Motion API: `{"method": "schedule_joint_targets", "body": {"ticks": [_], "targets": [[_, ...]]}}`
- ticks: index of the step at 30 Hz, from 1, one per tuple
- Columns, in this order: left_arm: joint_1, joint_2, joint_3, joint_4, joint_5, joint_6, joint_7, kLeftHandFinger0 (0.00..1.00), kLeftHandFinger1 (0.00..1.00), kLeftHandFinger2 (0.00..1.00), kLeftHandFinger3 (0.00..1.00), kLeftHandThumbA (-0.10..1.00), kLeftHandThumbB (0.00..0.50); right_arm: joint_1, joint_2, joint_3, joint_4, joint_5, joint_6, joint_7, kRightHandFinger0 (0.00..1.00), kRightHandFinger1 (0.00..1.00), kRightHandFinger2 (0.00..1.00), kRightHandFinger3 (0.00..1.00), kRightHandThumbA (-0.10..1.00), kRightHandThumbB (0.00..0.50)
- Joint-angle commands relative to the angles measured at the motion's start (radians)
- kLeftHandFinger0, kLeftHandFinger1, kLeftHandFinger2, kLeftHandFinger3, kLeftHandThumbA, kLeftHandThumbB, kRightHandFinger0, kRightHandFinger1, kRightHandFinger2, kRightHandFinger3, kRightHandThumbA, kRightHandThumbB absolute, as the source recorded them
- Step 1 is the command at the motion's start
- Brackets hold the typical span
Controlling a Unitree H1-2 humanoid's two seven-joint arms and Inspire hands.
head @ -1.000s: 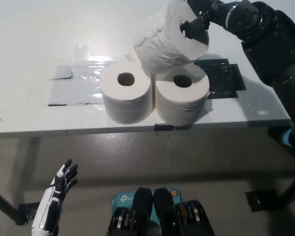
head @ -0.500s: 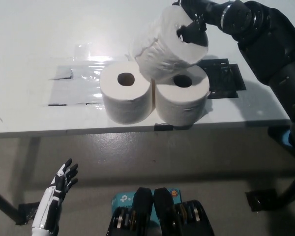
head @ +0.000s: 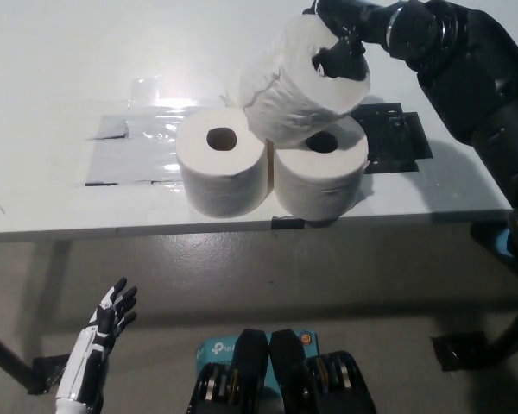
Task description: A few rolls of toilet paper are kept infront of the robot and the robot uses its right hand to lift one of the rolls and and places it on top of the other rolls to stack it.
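Two white toilet paper rolls stand upright side by side near the table's front edge, the left roll and the right roll. A third roll is tilted on its side above them, over the gap and the right roll. My black right hand is shut on this third roll, with fingers in its core hole. Whether the held roll touches the rolls below I cannot tell. My white left hand hangs low at the lower left, below the table, fingers apart.
The white table has a shiny clear plastic sheet taped down on the left and a black mat behind the right roll. The table's front edge runs just before the rolls. Grey floor lies below.
The right hand has carried the tilted roll slightly down and to the right, closer over the right roll. The left hand and the two standing rolls have stayed put.
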Motion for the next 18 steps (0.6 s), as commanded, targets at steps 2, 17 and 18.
{"method": "schedule_joint_targets", "body": {"ticks": [2, 17, 18], "targets": [[-0.009, 0.017, -0.002, -0.036, 0.002, -0.015, -0.015, 1.00, 1.00, 1.00, 1.00, 1.00, 0.098, -0.102, -0.001, -0.004, -0.001, -0.016, -0.009, 0.003, 0.00, 0.23, 0.55, 0.47, 0.16, 0.000], [-0.017, 0.020, -0.005, -0.034, 0.002, -0.023, -0.019, 1.00, 1.00, 1.00, 1.00, 1.00, 0.094, -0.155, 0.013, -0.018, 0.040, 0.001, 0.062, 0.166, 1.00, 1.00, 1.00, 1.00, 0.70, 0.314], [-0.017, 0.019, -0.005, -0.035, 0.002, -0.022, -0.018, 1.00, 1.00, 1.00, 1.00, 1.00, 0.093, -0.155, 0.013, -0.012, 0.039, -0.006, 0.056, 0.169, 1.00, 1.00, 1.00, 1.00, 0.72, 0.321]]}}
